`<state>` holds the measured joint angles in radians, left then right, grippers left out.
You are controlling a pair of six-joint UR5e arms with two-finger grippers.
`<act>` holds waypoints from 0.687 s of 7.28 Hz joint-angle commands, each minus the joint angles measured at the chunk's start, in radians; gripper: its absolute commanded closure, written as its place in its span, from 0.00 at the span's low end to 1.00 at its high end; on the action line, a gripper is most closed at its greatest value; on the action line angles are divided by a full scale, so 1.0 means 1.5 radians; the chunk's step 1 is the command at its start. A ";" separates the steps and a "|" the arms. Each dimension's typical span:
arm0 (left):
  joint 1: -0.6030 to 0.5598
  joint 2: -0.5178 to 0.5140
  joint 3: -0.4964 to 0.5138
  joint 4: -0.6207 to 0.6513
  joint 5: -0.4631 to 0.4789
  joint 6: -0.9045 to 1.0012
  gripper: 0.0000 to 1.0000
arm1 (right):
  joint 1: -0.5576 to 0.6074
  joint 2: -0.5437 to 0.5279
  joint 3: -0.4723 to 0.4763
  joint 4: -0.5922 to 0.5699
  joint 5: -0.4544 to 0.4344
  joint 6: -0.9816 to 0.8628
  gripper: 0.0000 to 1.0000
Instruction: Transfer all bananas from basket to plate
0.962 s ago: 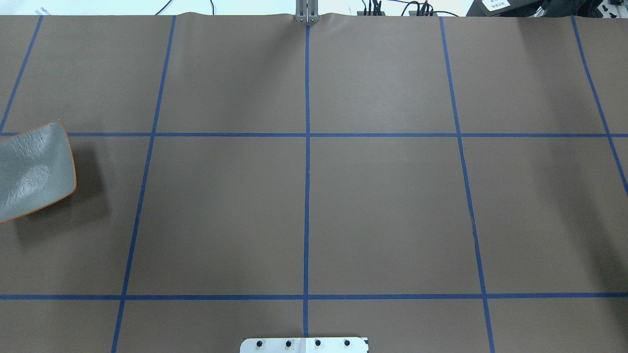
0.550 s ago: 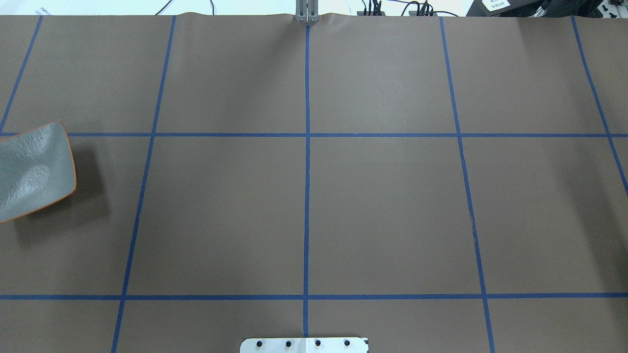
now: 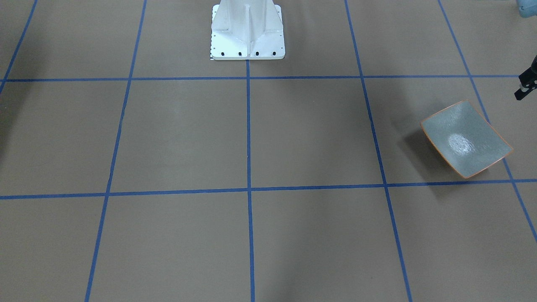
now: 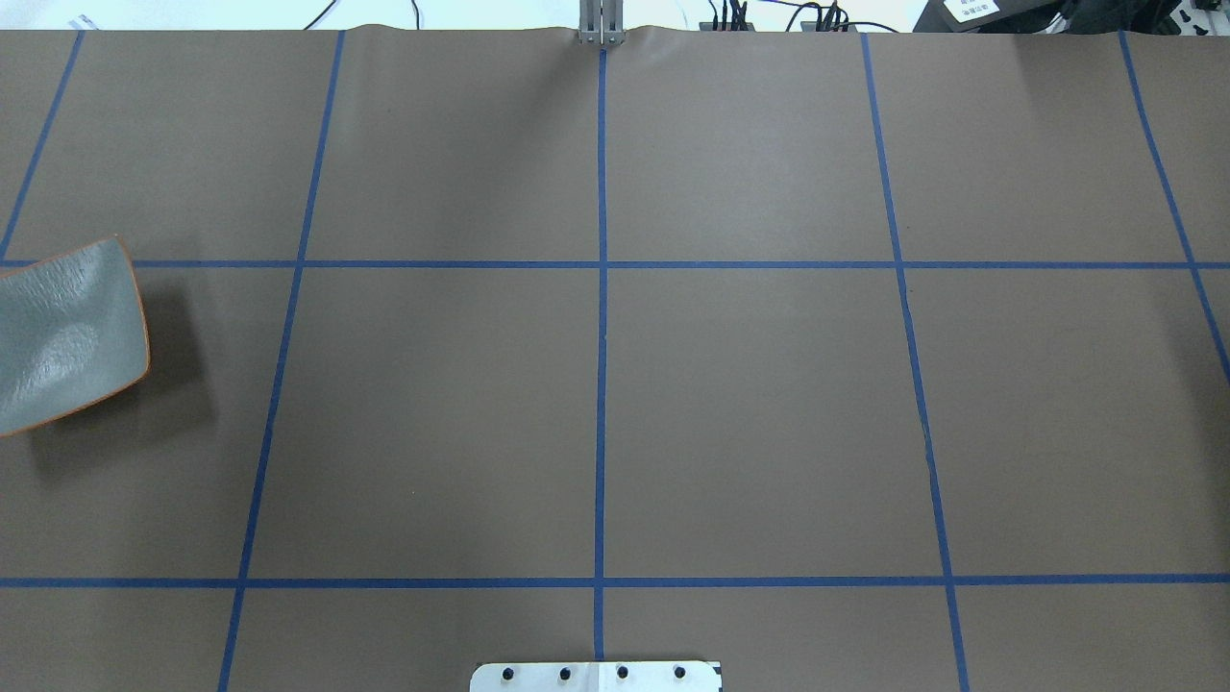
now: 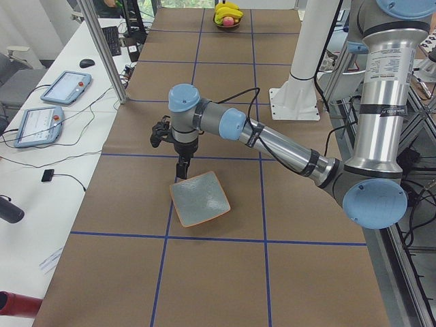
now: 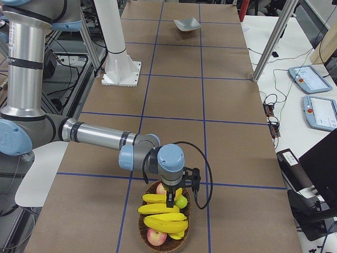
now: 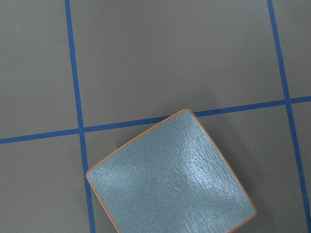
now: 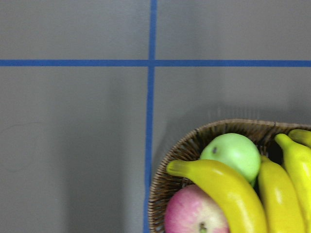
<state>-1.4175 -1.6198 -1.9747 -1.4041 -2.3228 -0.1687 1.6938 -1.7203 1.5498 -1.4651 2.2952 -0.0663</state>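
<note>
Left end of the desk (image 4: 769, 384): the left fingers (image 5: 181, 167) are hovering near one corner of the plate (image 5: 199, 198), apart from it; the plate is lying bare of fruit. I am unable to tell whether these fingers are released or clenched. Right end: the right fingers (image 6: 169, 199) are pointing straight down over the basket (image 6: 143, 224), where the bananas (image 6: 160, 212) are lying stacked with a green apple (image 8: 232, 151) and a red apple (image 8: 192, 216); their state I likewise cannot tell. I am judging the first pick to be the step in hand. To do it well, I am planning to aim at the topmost banana (image 8: 221, 187) at mid-length, set the fingers across its narrow width, close gently because the glossy skin looks slippery, and lift clear of the basket's rim before crossing to the plate.
</note>
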 commanded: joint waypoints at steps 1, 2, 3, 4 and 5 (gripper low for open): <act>0.000 0.000 -0.001 0.000 0.000 -0.001 0.00 | 0.036 0.005 -0.133 0.113 0.005 -0.016 0.02; 0.000 0.000 -0.001 0.000 0.000 -0.001 0.00 | 0.044 0.000 -0.144 0.132 0.013 -0.016 0.03; 0.000 0.000 -0.002 0.000 -0.001 -0.001 0.00 | 0.056 -0.006 -0.155 0.132 0.013 -0.018 0.04; 0.000 0.000 -0.003 0.000 -0.001 -0.001 0.00 | 0.064 -0.010 -0.160 0.133 0.012 -0.023 0.05; 0.000 0.000 -0.003 0.000 -0.001 -0.001 0.00 | 0.068 -0.012 -0.161 0.133 0.012 -0.026 0.07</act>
<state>-1.4174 -1.6199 -1.9780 -1.4036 -2.3238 -0.1702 1.7837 -1.7319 1.3175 -1.2694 2.3131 -0.0990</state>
